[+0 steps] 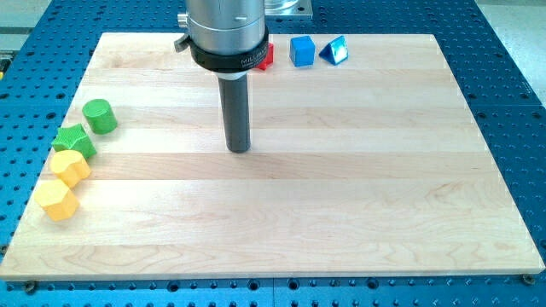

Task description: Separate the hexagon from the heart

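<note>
Wooden board (341, 213); scattered coloured blocks

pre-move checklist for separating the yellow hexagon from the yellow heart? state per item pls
1. Targets located: yellow hexagon and yellow heart at the board's left edge. ok
2. They already stand apart: not ok, they look touching or nearly so, heart just above hexagon.
3. My tip free of blocks: ok, it sits mid-board, far to the view's right of the yellow pair.
4. Straight path to the pair clear: ok, bare wood between.
5. Bystanders safe: not ok, green star touches the heart, green cylinder just above.
6. Red block shape: cannot tell, arm hides most of it; blue cube and blue triangle are far off.
</note>
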`<state>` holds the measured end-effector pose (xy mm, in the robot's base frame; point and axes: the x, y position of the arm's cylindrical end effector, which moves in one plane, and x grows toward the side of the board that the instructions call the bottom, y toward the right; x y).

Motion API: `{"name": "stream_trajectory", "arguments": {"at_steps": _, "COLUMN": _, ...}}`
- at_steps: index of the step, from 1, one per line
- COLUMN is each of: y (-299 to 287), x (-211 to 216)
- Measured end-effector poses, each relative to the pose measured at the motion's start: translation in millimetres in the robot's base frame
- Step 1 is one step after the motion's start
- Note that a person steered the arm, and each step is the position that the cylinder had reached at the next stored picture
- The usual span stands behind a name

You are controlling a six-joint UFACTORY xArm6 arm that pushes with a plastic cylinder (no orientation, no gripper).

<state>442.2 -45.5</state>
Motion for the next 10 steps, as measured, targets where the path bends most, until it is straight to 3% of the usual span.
{"name": "stream_trajectory", "arguments": {"at_steps": 4, "y": -3, "x": -2}}
{"name": "stream_trajectory", "arguments": {"at_steps": 5, "y": -23, "x": 33}}
{"name": "stream_trajectory", "arguments": {"at_steps": 6, "y": -118, "x": 125}}
{"name": "stream_trajectory", "arguments": {"at_steps": 7, "y": -198, "x": 176}}
{"name": "stream_trajectory", "arguments": {"at_steps": 8, "y": -246, "x": 133}}
{"name": "stream_trajectory", "arguments": {"at_steps": 9, "y": -221, "x": 92}}
{"name": "stream_trajectory", "arguments": {"at_steps": 10, "y": -136, "x": 66}}
